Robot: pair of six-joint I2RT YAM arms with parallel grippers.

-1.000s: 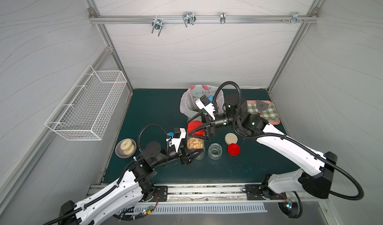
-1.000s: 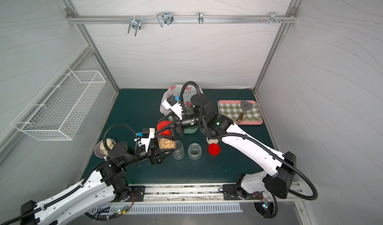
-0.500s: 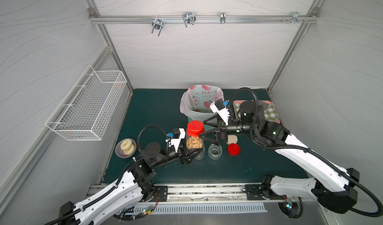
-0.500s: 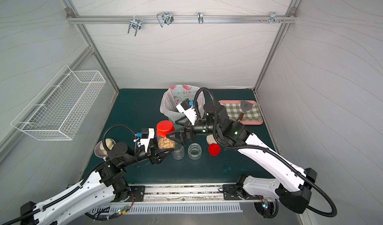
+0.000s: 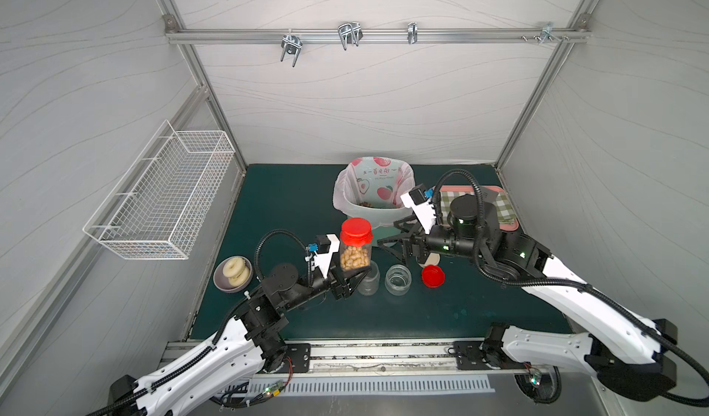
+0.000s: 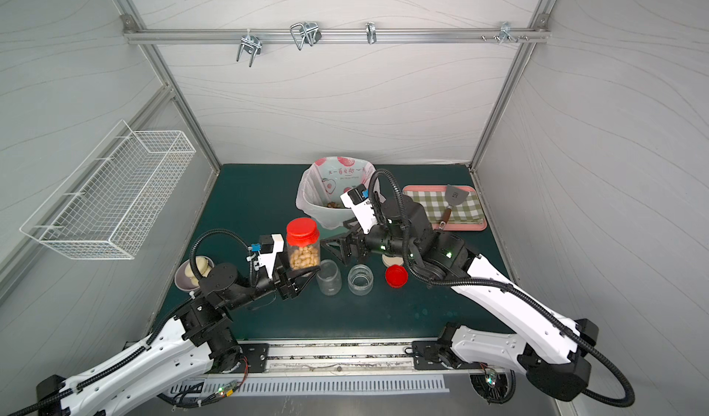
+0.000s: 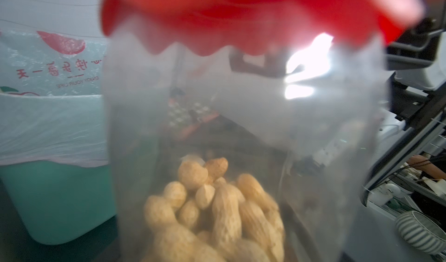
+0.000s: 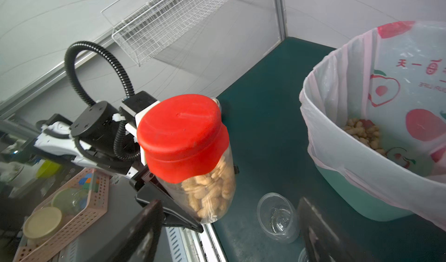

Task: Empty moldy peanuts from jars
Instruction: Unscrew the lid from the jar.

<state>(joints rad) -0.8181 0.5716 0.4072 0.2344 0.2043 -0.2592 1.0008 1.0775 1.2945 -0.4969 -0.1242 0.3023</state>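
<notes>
The left gripper (image 5: 351,276) clamps the jar (image 5: 356,247) of peanuts (image 5: 355,260) low down, raised just left of two empty jars (image 5: 398,278). The right gripper (image 5: 387,234) stands wide open, empty, just right of the red lid (image 5: 356,230). Twisting the lid could spin or tip the jar in that low grip.

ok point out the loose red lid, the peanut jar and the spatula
loose red lid (image 5: 433,276), in a top view, its top face
peanut jar (image 5: 355,257), in a top view, its clear wall
spatula (image 6: 454,195), in a top view, its blade
</notes>
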